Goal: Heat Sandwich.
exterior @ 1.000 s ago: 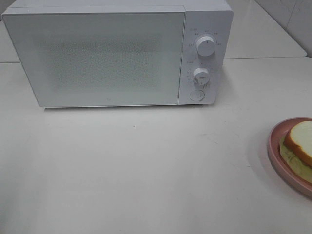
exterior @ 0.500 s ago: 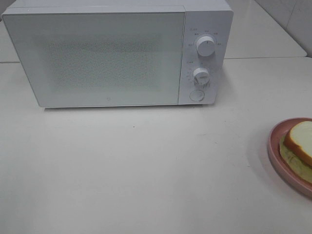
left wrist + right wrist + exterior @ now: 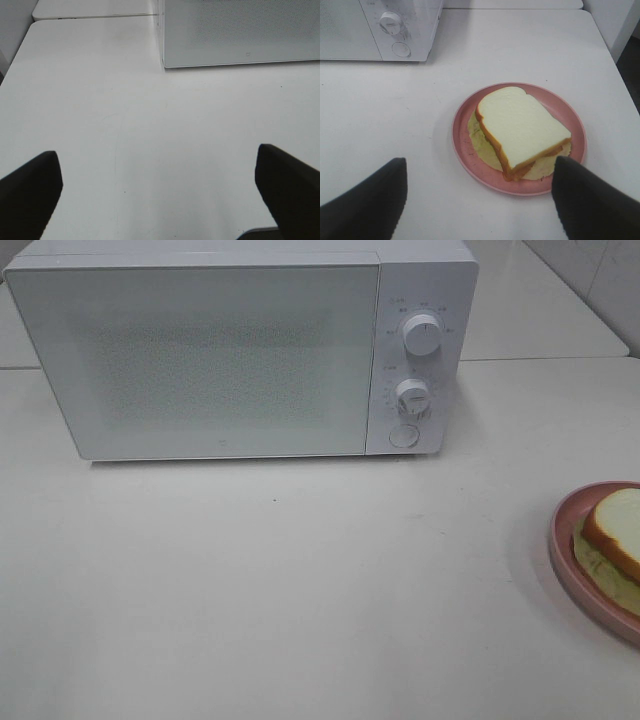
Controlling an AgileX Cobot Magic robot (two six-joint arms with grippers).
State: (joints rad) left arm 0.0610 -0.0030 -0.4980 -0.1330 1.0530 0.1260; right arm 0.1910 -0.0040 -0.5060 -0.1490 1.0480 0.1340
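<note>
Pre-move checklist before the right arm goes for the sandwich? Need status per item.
1. Sandwich sits whole on the pink plate: ok.
2. Right gripper open and empty, fingers apart on the near side of the plate: ok.
3. Left gripper open and empty over bare table: ok.
4. Microwave door open to take the food: not ok, it is shut.
5. Table stretch between plate and microwave free of other things: ok in the high view.
6. Microwave inside empty: cannot tell, the door hides it.
</note>
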